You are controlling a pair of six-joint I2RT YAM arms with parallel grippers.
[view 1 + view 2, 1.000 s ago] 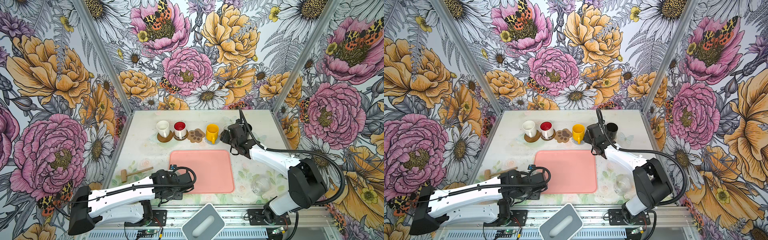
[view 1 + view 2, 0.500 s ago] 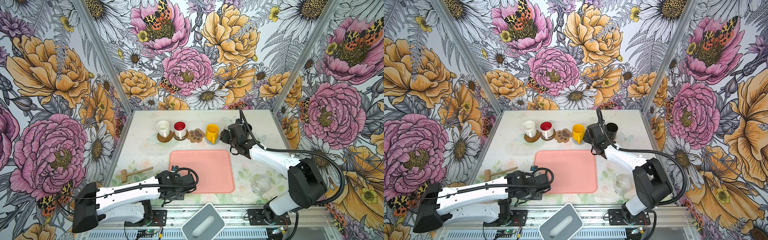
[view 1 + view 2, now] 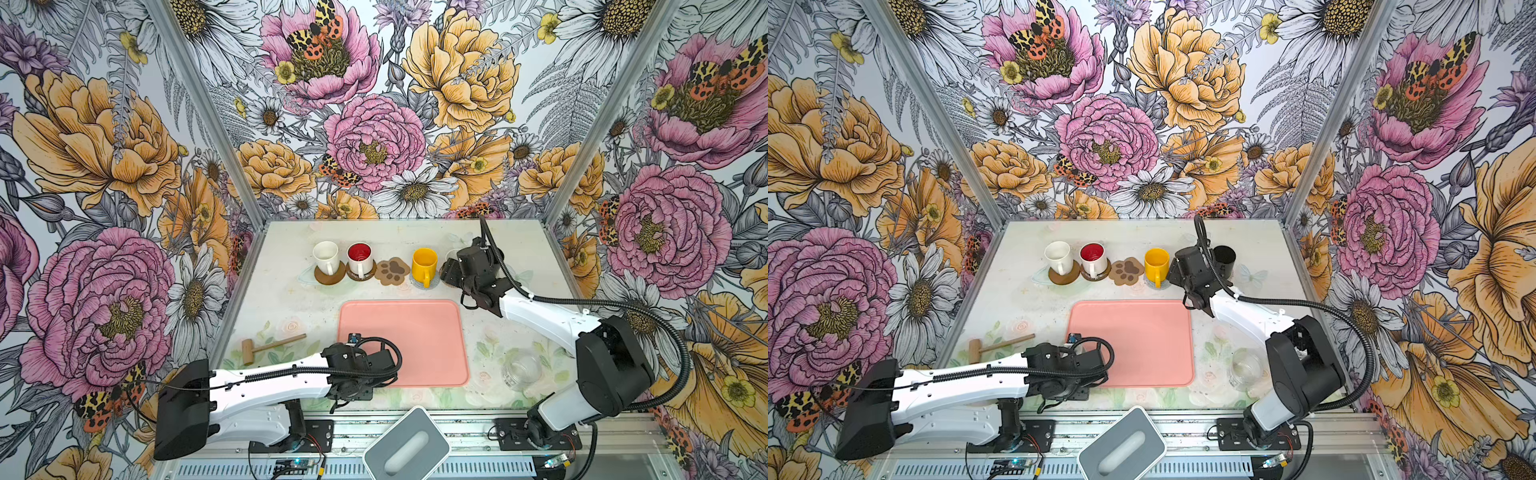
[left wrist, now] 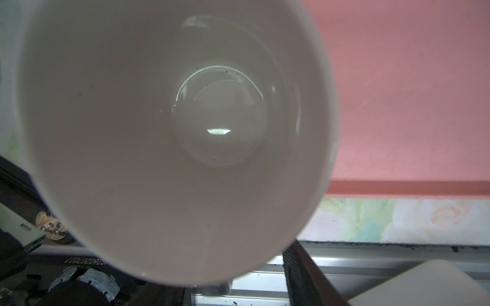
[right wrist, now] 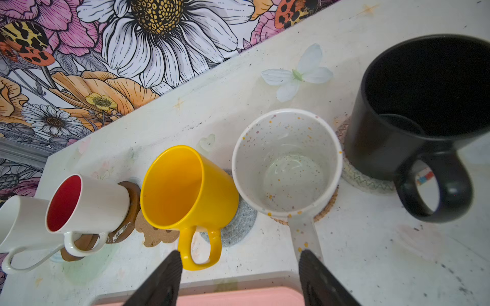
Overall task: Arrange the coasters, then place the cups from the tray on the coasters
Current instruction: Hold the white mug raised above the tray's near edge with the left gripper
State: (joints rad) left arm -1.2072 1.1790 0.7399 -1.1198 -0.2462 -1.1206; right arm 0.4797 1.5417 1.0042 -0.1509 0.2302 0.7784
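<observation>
5 cups (image 5: 286, 159) stand on coasters (image 5: 238, 225) (paw-print coaster (image 3: 392, 271) bare, beside yellow cup (image 3: 424, 262)).

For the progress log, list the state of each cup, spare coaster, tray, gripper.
white cup: on coaster
red-inside cup: on coaster
paw coaster: bare
yellow cup: on coaster
speckled cup: on coaster
black cup: on coaster
white-inside cup: mouth up, beneath left gripper
left gripper: grip unseen
tray: visible part bare
right gripper: open, empty
</observation>
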